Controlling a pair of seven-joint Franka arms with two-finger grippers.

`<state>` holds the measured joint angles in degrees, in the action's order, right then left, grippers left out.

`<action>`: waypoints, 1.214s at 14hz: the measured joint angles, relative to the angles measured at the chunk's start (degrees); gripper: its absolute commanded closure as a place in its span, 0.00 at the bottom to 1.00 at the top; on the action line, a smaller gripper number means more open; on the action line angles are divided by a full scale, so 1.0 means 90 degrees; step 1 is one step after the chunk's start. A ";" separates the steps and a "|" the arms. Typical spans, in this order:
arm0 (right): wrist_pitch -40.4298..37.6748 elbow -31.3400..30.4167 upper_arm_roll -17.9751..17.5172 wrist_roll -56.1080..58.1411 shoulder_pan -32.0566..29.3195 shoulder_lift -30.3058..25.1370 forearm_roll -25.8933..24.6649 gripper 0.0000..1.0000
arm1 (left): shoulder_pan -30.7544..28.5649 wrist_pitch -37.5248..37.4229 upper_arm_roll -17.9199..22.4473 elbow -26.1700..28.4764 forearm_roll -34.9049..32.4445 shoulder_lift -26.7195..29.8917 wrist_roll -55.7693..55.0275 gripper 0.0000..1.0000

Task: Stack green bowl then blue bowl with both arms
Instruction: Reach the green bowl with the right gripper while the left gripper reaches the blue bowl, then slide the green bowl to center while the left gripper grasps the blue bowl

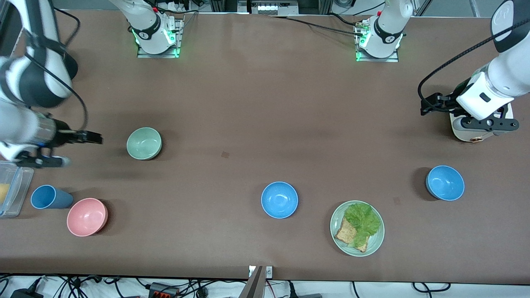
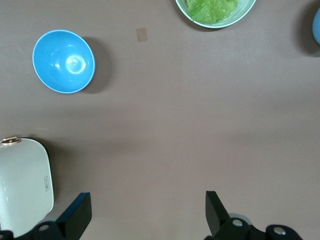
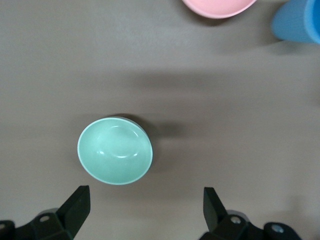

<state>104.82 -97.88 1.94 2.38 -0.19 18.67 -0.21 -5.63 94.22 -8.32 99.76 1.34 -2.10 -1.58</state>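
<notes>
The green bowl (image 1: 144, 143) sits upright toward the right arm's end of the table and also shows in the right wrist view (image 3: 115, 150). One blue bowl (image 1: 279, 200) sits mid-table, near the front camera. The second blue bowl (image 1: 445, 183) sits toward the left arm's end and shows in the left wrist view (image 2: 64, 61). My right gripper (image 1: 83, 138) (image 3: 145, 207) is open and empty, up in the air beside the green bowl. My left gripper (image 1: 445, 105) is open and empty, over the table beside a white box (image 2: 146, 210).
A green plate (image 1: 374, 244) with bread and lettuce lies near the front camera between the two blue bowls. A pink bowl (image 1: 87, 217), a blue cup (image 1: 49, 197) and a clear container (image 1: 10, 188) stand at the right arm's end. The white box (image 1: 466, 131) lies under the left hand.
</notes>
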 measured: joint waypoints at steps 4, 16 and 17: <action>0.0760 -0.0695 0.0005 -0.0022 0.0050 0.0469 0.0001 0.00 | -0.0117 0.0069 0.0033 -0.0003 0.0000 -0.0284 0.0026 0.00; 0.1278 -0.0963 0.0013 -0.0037 0.0002 0.1423 0.0269 0.70 | -0.1812 0.2043 0.0117 -0.1679 -0.0173 -0.3755 0.2652 0.00; 0.1294 -0.0963 0.0011 -0.0038 0.0007 0.1457 0.0272 0.88 | -0.1830 0.2129 0.0119 -0.1750 -0.0282 -0.3902 0.2719 0.00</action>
<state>116.46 -106.54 2.04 2.04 -0.12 31.78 2.23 -22.10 113.38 -7.25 84.00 -1.20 -37.22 22.88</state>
